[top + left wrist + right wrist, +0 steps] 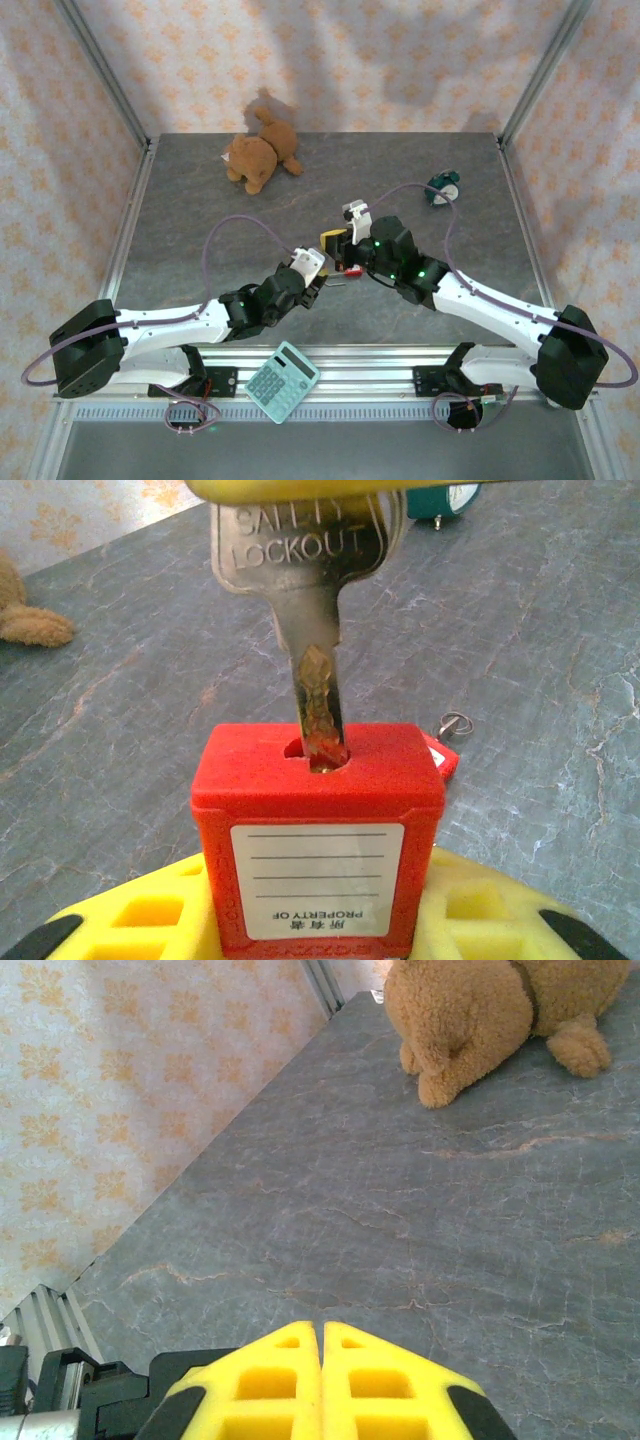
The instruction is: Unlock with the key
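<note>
- Peach patterned wallpaper closes in a grey stone-look desk (200,200). A stuffed bear (262,158) lies at the far side and a calculator (283,382) at the near edge. Neither bears on the work.
- Task's thing: a red padlock (318,800), held near the desk's middle where the two arms meet, keyhole end towards the key. It is clear of the surface.
- Handling, as judged: the body is blocky, plastic-cased, stiff and fairly light. Its faces are smooth, so it is liable to twist in a grip once the key is turned. It is best held across its flat sides, low on the body, well away from the keyhole.
- Key (305,630): flat metal, head stamped SAFETY LOCKOUT, blade partly entered in the keyhole. It is thin and rigid and looks slippery at the head. Take it flat across the head, not by the blade.
- Left tool (318,925): partly closed, its yellow fingers (140,915) clamped either side of the padlock's lower body.
- Right tool (321,1360): closed down to a hairline seam. In the left wrist view a yellow edge sits over the key's head, judged to be this tool pinching the key.
- Noted: a small red tag (445,750) with a ring lies on the desk just behind the padlock, untouched.
</note>
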Motion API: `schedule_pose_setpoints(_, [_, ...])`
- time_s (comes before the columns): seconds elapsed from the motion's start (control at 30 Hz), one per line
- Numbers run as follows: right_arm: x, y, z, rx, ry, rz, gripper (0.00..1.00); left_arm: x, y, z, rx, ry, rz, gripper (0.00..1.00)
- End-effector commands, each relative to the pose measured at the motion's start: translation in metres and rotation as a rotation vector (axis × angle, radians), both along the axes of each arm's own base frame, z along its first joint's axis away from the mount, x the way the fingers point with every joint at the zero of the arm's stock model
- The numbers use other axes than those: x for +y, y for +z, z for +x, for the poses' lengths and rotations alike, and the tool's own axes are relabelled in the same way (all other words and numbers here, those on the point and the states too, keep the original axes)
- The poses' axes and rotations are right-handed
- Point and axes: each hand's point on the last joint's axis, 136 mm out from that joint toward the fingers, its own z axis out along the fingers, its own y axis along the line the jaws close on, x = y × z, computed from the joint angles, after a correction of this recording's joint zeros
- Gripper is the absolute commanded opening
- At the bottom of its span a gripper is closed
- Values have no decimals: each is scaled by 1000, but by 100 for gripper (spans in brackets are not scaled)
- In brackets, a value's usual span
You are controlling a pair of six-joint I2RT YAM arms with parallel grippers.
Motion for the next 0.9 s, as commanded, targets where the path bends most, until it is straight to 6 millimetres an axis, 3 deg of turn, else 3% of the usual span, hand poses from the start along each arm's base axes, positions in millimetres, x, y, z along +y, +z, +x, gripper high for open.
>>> schedule_pose_setpoints(0.0, [0,-63,-40,173,119,-144,0,1,84,19,-166,89,-279,35])
schedule_pose_setpoints(0.3, [-7,-75,-43,192,105,-174,0,8,88,21,-164,100,-312,34])
schedule_pose_setpoints(0.67, [1,-71,-37,184,115,-186,0,-7,89,18,-157,30,-285,33])
schedule_pose_setpoints(0.87, [2,-80,-45,210,149,-195,0,2,98,19,-182,63,-305,33])
